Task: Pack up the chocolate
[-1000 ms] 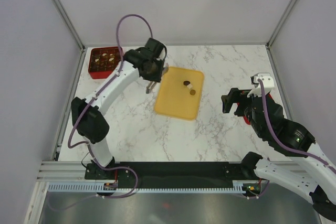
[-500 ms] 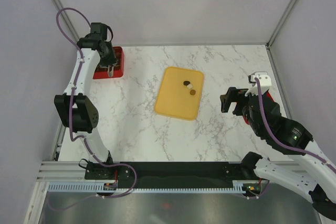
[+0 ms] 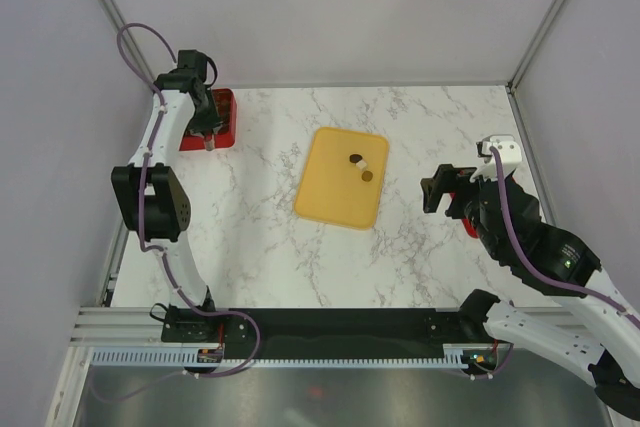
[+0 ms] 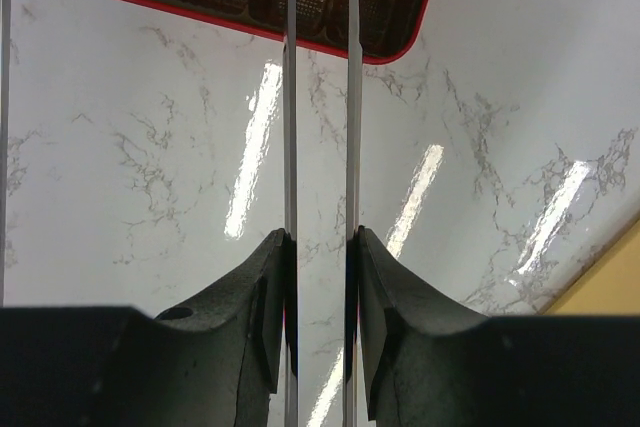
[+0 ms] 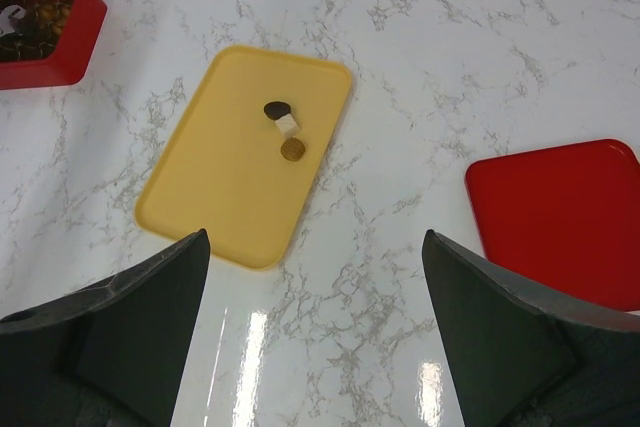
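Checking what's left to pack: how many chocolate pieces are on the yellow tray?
3, clustered on the yellow tray: dark piece, cream piece beside it, brown piece nearest the arms. None looks hidden there.

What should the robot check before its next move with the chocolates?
1. Left gripper over the red box: ok.
2. A chocolate between its thin fingers: cannot tell, only a narrow gap shows.
3. Free compartment under the tips: cannot tell.
4. Yellow tray emptied: not ok. A dark piece, a cream piece and a brown piece lie on it.
5. Right gripper open and empty: ok.
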Robot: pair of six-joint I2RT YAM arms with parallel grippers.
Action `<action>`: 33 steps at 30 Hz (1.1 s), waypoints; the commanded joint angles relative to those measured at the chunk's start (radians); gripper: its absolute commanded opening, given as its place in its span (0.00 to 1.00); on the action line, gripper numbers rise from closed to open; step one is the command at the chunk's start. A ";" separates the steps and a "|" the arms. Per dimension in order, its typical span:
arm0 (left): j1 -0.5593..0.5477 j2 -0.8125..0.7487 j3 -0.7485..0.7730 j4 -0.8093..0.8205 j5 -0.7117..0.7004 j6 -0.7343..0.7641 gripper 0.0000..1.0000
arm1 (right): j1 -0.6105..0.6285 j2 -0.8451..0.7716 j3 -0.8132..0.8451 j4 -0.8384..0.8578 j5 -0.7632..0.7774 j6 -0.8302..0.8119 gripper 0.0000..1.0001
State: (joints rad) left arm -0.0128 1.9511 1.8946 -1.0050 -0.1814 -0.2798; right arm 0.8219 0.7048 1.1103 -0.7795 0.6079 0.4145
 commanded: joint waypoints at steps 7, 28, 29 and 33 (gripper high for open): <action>0.048 0.065 0.084 0.037 -0.001 0.031 0.38 | 0.000 0.007 0.031 0.020 0.033 -0.020 0.96; 0.047 0.040 0.086 0.043 0.051 0.057 0.48 | 0.002 -0.001 0.036 0.028 0.023 -0.011 0.96; 0.048 0.035 0.086 0.042 0.054 0.059 0.48 | 0.000 -0.002 0.037 0.026 0.024 -0.013 0.96; 0.043 0.000 0.087 0.042 0.074 0.060 0.49 | 0.002 -0.007 0.042 0.020 0.020 -0.010 0.96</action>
State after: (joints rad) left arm 0.0349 2.0342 1.9591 -0.9890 -0.1352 -0.2588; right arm 0.8219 0.7067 1.1141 -0.7742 0.6258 0.4042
